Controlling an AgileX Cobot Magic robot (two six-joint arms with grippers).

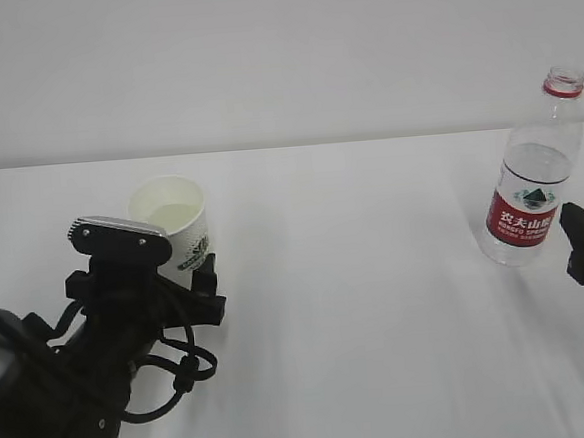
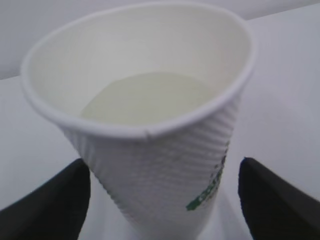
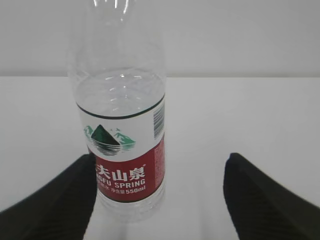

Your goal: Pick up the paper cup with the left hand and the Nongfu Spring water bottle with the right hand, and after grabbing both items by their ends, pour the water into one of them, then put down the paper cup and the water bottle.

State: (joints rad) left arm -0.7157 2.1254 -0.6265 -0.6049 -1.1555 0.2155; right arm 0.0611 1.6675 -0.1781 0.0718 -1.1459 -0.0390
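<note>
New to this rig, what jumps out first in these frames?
The paper cup at left, standing upright with pale water in it and the left tool open around it. Then the red-labelled, uncapped water bottle at far right, upright on the white table, the right tool open behind it.

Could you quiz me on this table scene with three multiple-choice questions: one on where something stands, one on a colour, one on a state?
1. Where does the water bottle stand in the exterior view?
A. far right
B. centre
C. beside the cup

2. What colour is the bottle's lower label band?
A. blue
B. red
C. yellow

3. How does the left hand stand at the paper cup?
A. shut, crushing it
B. open, a finger on each side
C. far away

Answers: 1 A, it stands at the right edge, far from the cup. 2 B, red band with white characters. 3 B, gaps show between fingers and cup wall.
</note>
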